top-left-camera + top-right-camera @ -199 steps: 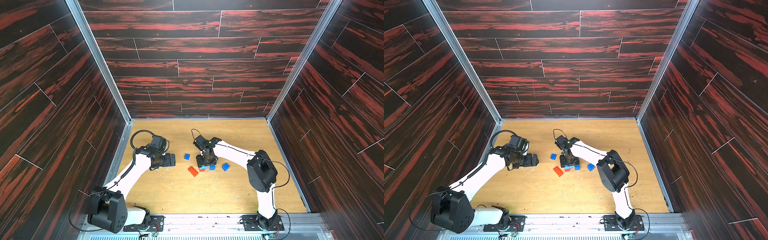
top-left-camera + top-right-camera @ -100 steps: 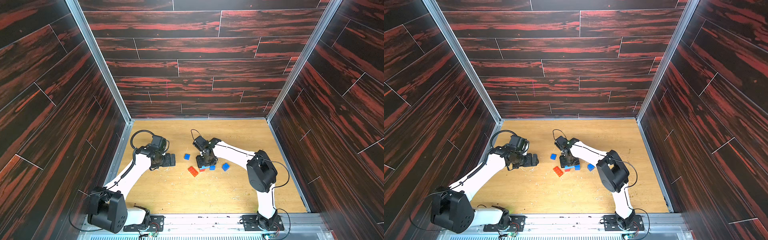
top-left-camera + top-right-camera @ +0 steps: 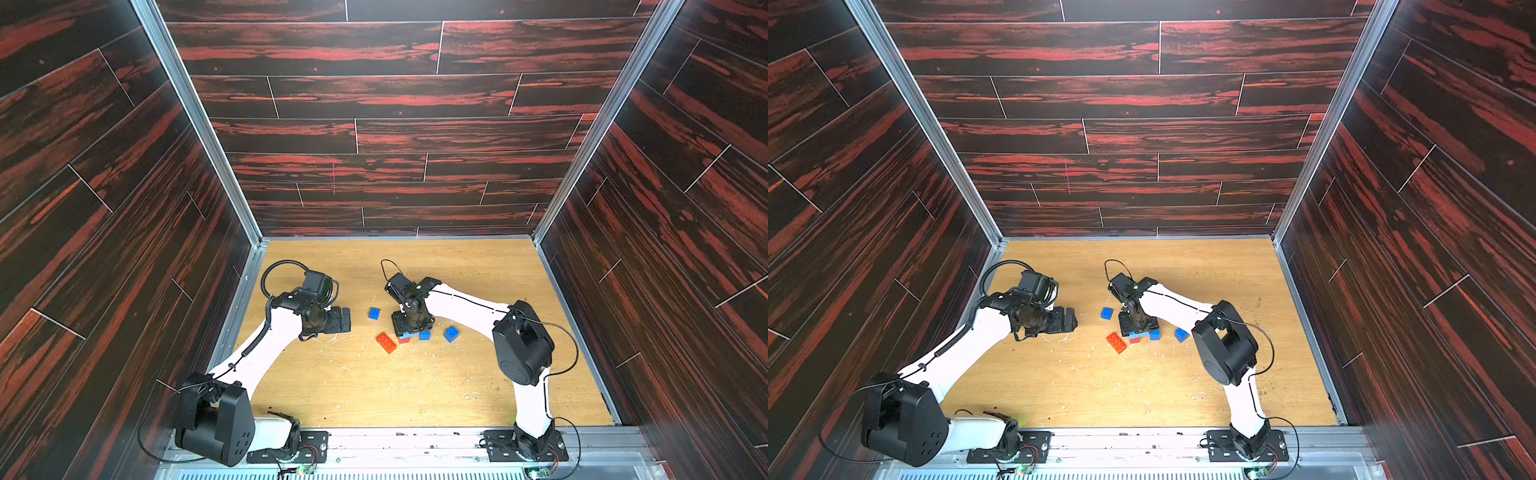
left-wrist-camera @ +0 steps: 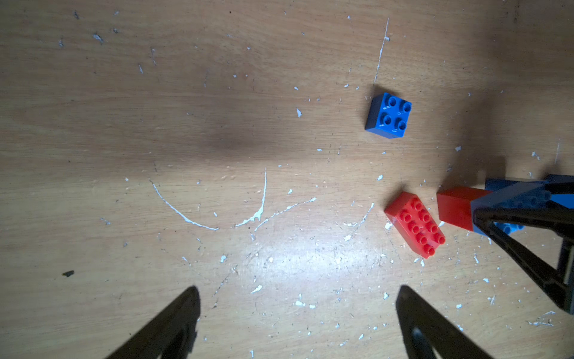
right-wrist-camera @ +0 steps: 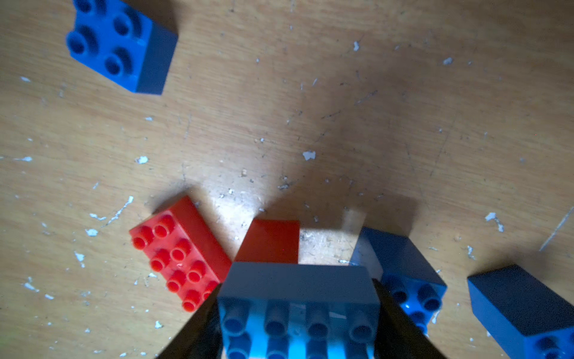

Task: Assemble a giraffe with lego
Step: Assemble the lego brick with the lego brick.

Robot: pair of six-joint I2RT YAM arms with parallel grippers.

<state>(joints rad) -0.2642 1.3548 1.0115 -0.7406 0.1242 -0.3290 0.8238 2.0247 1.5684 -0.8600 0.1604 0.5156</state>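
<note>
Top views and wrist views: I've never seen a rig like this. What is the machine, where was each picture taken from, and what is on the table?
Two white robot arms stand at a wooden table inside a dark-panelled booth. Both top views look down from two cameras overhead; each wrist view comes from a camera on an arm. The left hand is open and empty. The right hand grips a light blue long brick over a red square brick and a dark blue square brick. Loose nearby: a red long brick and two more dark blue squares.
</note>
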